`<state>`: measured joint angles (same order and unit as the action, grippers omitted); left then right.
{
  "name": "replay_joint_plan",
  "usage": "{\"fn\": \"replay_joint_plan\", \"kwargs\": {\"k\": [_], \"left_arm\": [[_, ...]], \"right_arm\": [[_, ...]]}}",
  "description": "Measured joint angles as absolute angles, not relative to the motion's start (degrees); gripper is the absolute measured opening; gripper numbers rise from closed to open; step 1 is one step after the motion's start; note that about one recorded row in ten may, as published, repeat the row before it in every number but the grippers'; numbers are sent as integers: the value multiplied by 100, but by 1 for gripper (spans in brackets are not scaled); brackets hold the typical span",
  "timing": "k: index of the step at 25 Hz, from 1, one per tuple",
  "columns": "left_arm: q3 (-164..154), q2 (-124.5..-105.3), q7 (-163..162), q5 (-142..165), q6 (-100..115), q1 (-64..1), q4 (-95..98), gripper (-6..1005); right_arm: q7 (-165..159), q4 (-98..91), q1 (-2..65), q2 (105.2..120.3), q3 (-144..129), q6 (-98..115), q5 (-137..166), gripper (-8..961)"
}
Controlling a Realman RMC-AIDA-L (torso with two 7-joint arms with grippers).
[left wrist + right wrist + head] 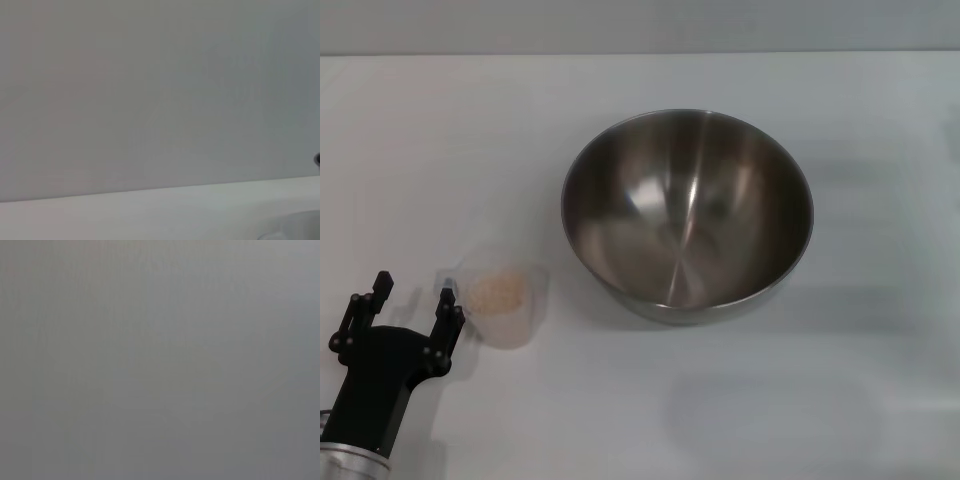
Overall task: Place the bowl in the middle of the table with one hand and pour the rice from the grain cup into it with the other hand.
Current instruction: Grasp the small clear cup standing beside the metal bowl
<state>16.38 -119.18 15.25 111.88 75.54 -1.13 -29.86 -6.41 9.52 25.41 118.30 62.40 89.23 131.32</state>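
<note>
On the white bench [840, 400] we see the bowl [687, 214] standing upright a little toward one o'clock of the head view's middle, its steel inside bare and shiny. Well apart from it, toward eight o'clock, stands the grain cup [502, 296] — upright, translucent, with the rice [498, 291] showing as a pale beige mass inside it. The left pincer [413, 302] sits low at the seven o'clock corner of the head view, its two black fingers [447, 310] spread apart with nothing between them; the finger nearer the cup lies just beside the cup's handle side, though we cannot tell whether it touches. The left wrist view gives us only a grey wall above a strip of the bench, with a faint pale curve at its edge that we cannot identify. The right wrist view is a blank grey field — the right pincer appears in none of the views.
</note>
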Motion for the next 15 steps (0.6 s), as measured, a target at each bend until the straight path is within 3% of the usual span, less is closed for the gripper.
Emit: {"fn": "replay_joint_plan", "kwargs": {"k": [12,15], "left_arm": [[1653,-11918,1525,11172,7381,-327,-2990,638],[1646,-11918,1525,11170,7356,-367,-2997,584]], "right_arm": [[-641,946,2572,11830,6251,8914,13130,680],[-642,957,2575,11830,6256,8908,13130,680]]}}
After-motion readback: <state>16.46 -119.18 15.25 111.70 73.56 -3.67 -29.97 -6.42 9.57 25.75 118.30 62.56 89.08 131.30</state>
